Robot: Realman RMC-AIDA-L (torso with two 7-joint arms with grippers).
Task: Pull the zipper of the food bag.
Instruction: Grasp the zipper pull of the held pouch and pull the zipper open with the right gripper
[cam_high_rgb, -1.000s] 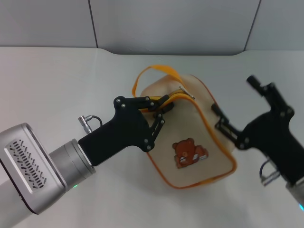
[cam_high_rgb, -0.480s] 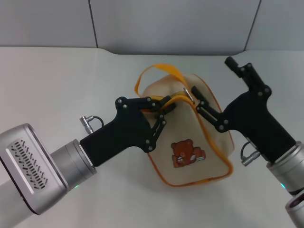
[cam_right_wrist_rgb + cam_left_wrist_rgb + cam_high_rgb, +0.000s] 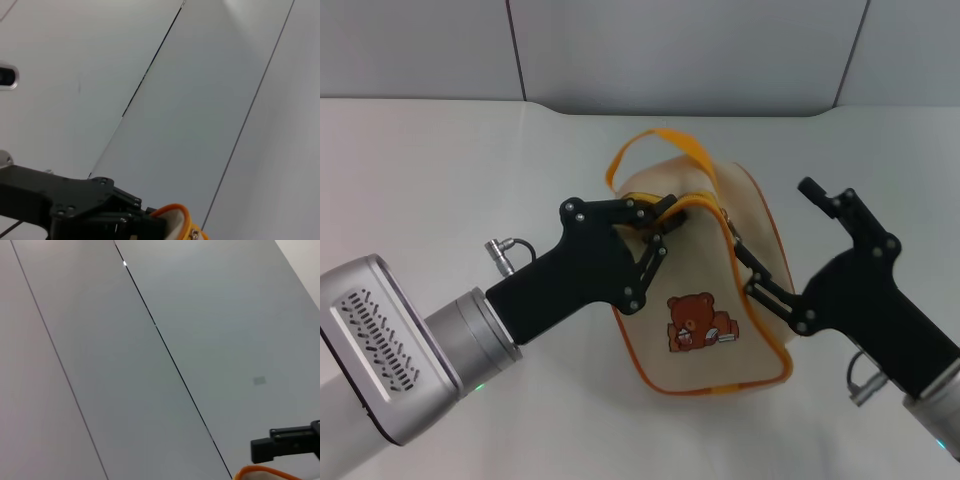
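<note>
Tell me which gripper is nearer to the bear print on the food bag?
Right, slightly. The right gripper sits on the orange edge beside the bear print; the left gripper grips the food bag at its top edge.

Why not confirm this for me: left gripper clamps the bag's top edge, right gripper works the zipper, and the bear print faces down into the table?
Wrong on the bear. Head view shows the bear print facing up on the food bag. Left gripper at the top edge and right gripper at the zipper stand.

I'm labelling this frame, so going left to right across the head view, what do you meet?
Left claw at the bag's orange edge → bear print on the food bag → right claw.
</note>
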